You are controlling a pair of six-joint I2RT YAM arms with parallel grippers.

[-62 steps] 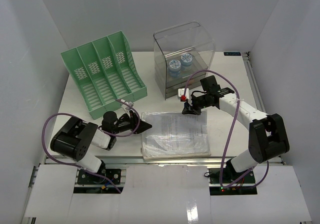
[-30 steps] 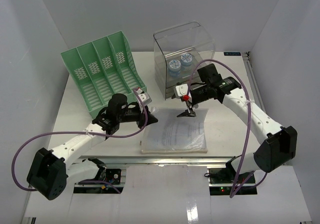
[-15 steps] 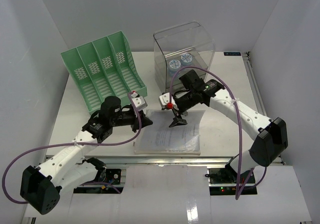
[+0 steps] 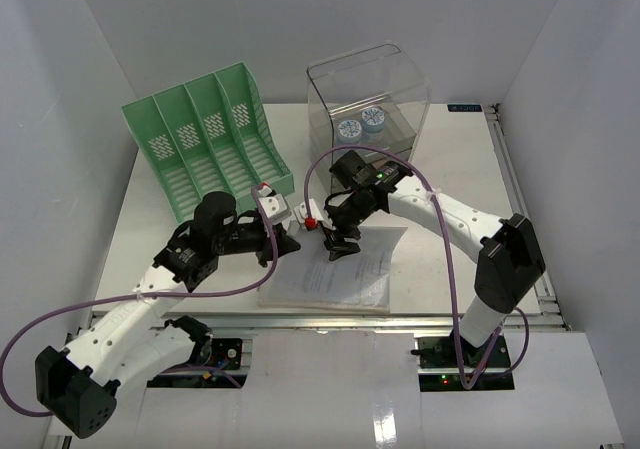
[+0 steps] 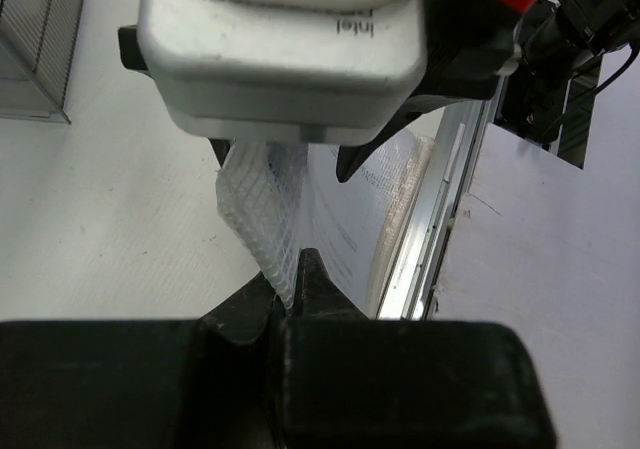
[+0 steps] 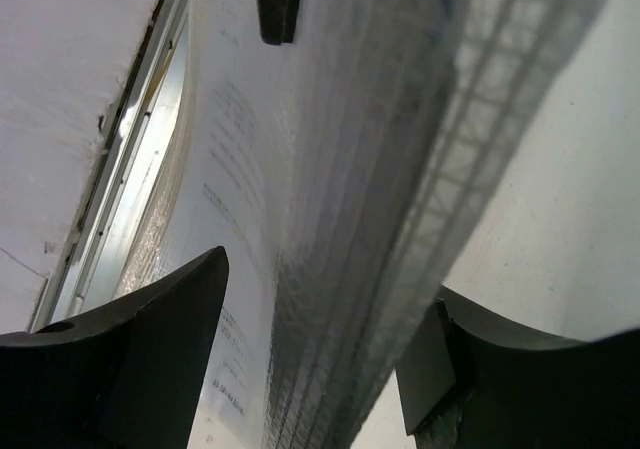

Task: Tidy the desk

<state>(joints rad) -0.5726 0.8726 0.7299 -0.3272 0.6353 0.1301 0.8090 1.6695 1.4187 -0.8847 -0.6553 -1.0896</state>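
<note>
On the white desk (image 4: pixel 435 279) lies a clear mesh document pouch (image 4: pixel 335 274) with printed sheets inside. My left gripper (image 4: pixel 290 241) is shut on its left edge, and the mesh (image 5: pixel 265 214) is pinched between the black fingertips (image 5: pixel 312 274), lifting that side. My right gripper (image 4: pixel 338 251) hangs over the pouch's far edge. In the right wrist view its jaws (image 6: pixel 325 289) stand open, with the raised pouch edge (image 6: pixel 340 169) running between the two fingers (image 6: pixel 150 349). I see a gap on each side of it.
A green slotted file rack (image 4: pixel 205 149) stands at the back left. A clear plastic box (image 4: pixel 368 99) holding two blue-and-white round items (image 4: pixel 360 124) stands at the back centre. The metal rail (image 4: pixel 330 321) runs along the front edge, close to the pouch.
My right arm has moved left and the pouch has slid left. The right gripper followed along the far edge and its jaws have opened.
</note>
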